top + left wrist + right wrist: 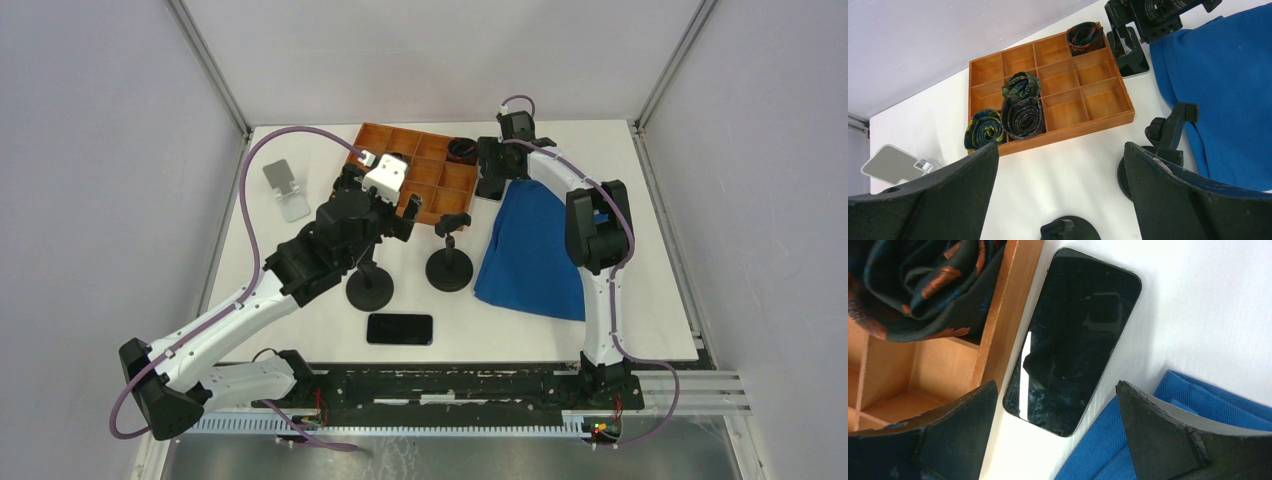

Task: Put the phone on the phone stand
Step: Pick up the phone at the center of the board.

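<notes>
One black phone (1075, 335) lies flat between the wooden tray and the blue cloth, and shows in the left wrist view (1133, 60). My right gripper (1055, 390) is open just above its near end, at the back of the table (493, 170). A second black phone (400, 328) lies near the front edge. The grey phone stand (283, 188) stands at the back left and shows in the left wrist view (895, 164). My left gripper (1060, 152) is open and empty, above the table in front of the tray (388, 215).
A wooden compartment tray (455, 205) holds rolled ties (1020, 107). A blue cloth (535, 250) lies at the right. Two black round-based holders (370, 288) (449, 268) stand mid-table.
</notes>
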You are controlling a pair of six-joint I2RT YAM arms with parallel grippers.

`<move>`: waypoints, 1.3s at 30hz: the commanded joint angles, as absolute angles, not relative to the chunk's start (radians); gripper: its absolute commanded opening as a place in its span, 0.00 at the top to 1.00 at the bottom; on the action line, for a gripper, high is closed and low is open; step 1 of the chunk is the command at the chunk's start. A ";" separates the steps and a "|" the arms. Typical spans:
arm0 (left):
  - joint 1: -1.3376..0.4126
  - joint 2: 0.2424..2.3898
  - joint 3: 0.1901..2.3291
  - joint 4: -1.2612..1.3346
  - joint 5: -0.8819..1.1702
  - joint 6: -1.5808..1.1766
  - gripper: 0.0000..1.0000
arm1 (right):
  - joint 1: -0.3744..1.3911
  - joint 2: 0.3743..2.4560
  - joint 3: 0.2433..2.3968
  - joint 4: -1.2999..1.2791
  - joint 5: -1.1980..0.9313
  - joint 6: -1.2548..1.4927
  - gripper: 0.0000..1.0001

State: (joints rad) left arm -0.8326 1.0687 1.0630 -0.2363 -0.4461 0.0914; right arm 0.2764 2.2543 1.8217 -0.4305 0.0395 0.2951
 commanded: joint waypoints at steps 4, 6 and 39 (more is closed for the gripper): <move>-0.830 1.063 1.062 -0.196 -0.468 0.136 0.00 | 0.269 2.300 1.897 -0.435 0.048 0.326 0.09; -0.830 1.063 1.062 -0.195 -0.468 0.138 0.00 | 0.267 2.312 1.903 -0.436 0.039 0.329 0.09; -0.830 1.049 1.063 -0.198 -0.465 0.138 0.00 | 0.286 2.355 1.858 -0.459 0.078 0.284 0.08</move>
